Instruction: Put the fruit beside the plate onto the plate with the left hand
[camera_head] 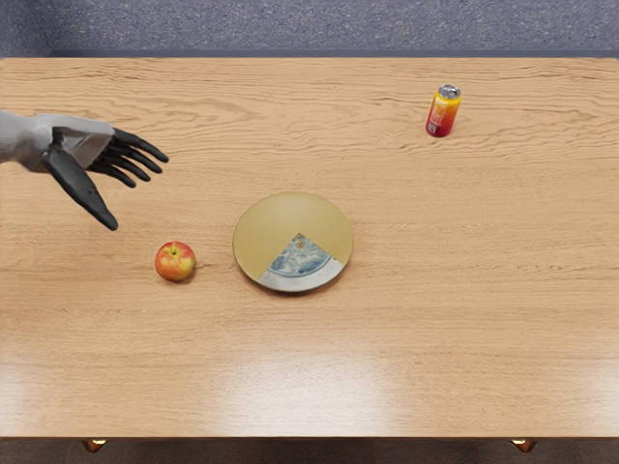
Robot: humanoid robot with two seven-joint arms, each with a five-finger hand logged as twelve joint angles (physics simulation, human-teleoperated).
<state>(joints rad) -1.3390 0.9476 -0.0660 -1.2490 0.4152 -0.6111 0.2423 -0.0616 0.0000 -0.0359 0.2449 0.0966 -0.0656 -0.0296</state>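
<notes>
Nearest us sat the yellow plate (276,227) on the wooden table (435,338), where we saw the red apple (175,261) resting just left of the plate without touching it, the left hand (97,157) hovering farther left and beyond, fingers spread and empty, and a can (443,111) upright well behind the plate's right side.

Left hand (97,159), fingers (145,148) spread.

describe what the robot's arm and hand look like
Only one arm shows. Its forearm is a smooth light grey shell. The left hand has a grey back and five slim, matte black fingers. No cables or markings are visible.
</notes>
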